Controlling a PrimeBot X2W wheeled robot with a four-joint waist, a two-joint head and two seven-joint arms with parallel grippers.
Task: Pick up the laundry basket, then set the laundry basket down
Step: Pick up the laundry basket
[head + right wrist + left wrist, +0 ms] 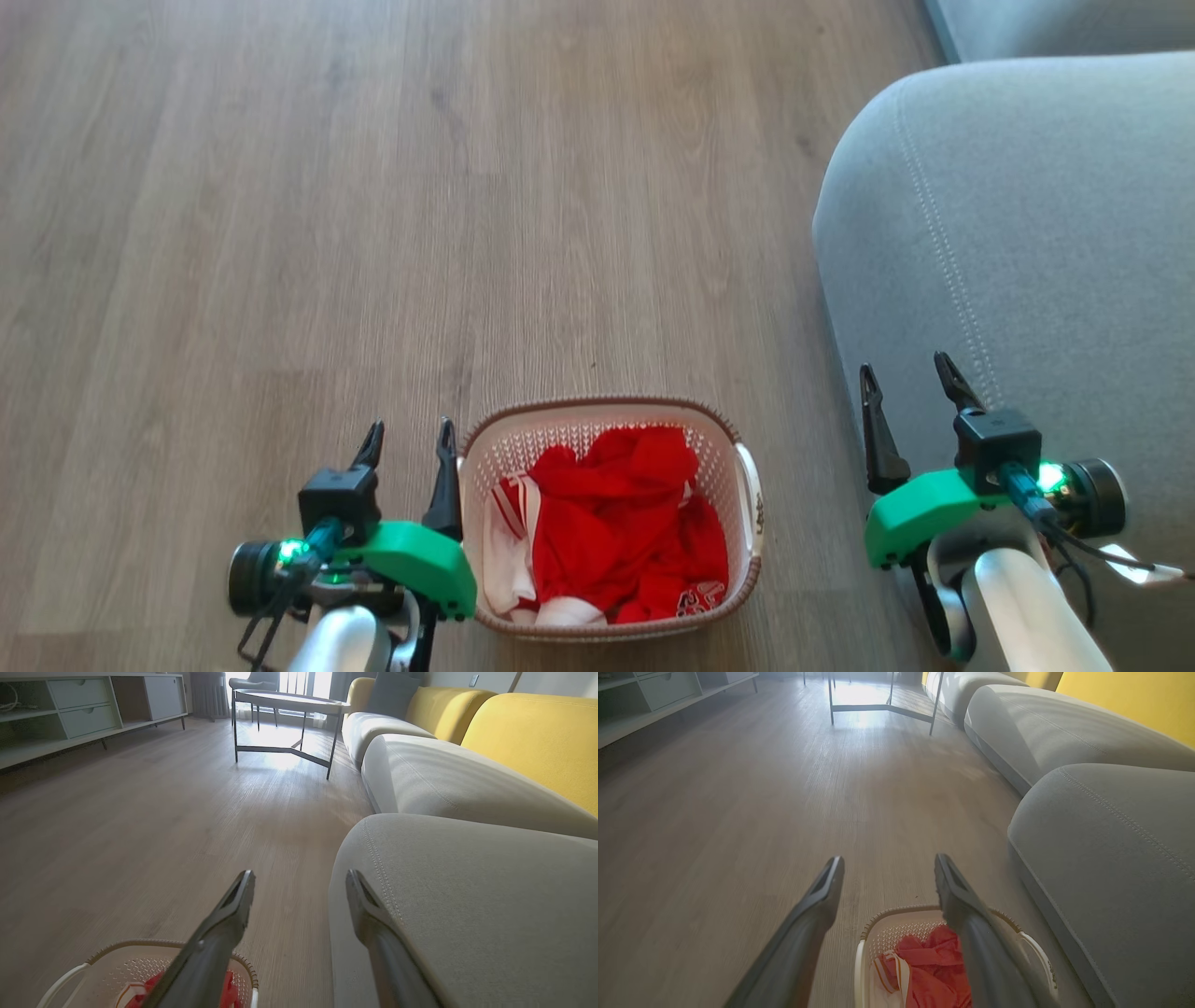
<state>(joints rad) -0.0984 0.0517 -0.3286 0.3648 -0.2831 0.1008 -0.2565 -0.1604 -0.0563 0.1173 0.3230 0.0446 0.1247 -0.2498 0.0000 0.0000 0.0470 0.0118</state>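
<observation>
Basket (pixel 721 471) on floor (pixel 373 187); left gripper (pixel 411 427) at its 9 o'clock, right gripper (pixel 906 364) at 3 o'clock, both with fingers spread.

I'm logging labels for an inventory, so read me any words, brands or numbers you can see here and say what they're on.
No text here can be read.
Dark lettering on the side handle of the laundry basket: too small to read.
White print on the red clothes, at the near corner: blurred, not legible.
</observation>
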